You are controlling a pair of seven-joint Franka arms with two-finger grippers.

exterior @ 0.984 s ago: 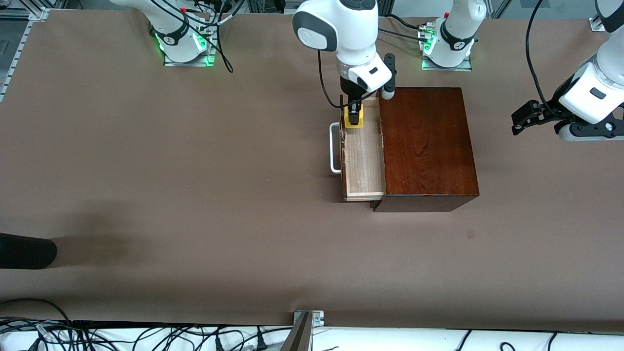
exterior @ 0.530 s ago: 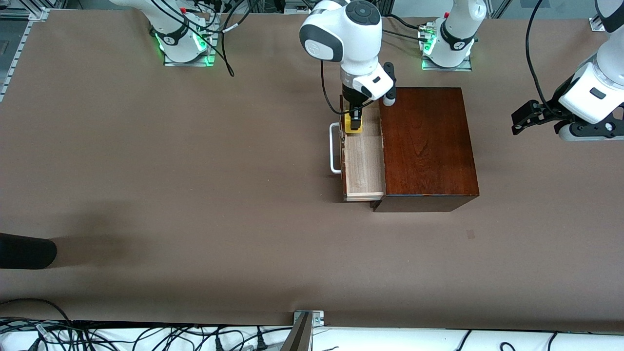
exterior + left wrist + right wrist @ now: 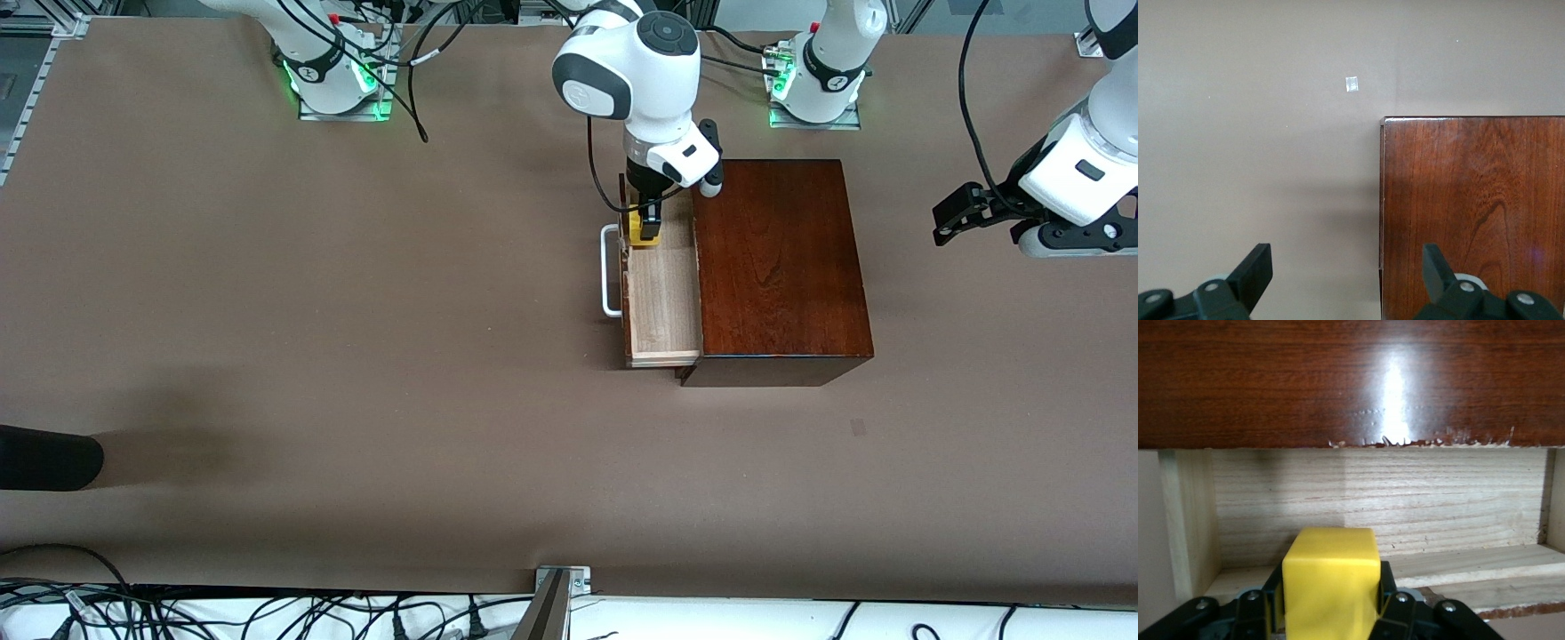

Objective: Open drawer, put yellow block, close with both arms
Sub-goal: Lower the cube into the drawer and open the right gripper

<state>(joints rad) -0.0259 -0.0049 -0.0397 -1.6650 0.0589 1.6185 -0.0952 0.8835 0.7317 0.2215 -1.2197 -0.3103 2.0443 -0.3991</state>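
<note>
Right gripper [image 3: 1330,613]: clamped on the yellow block [image 3: 1331,583], poised over the open drawer [image 3: 662,293] at the end toward the arm bases. Block: small rigid cube, likely light; flat opposite faces suit the pinch, smooth sides may slip. Drawer tray directly beneath it; white bar handle [image 3: 609,271] alongside. Mahogany box [image 3: 778,267] next. Left gripper [image 3: 1345,273]: fingers apart, empty, waiting over the table beside that box.

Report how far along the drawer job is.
Done: the drawer stands pulled open from the dark box. In hand: the right claw, shut on the yellow block, is above the drawer. Left: release the block, then close the drawer. The left claw waits open over the table at its arm's end.
</note>
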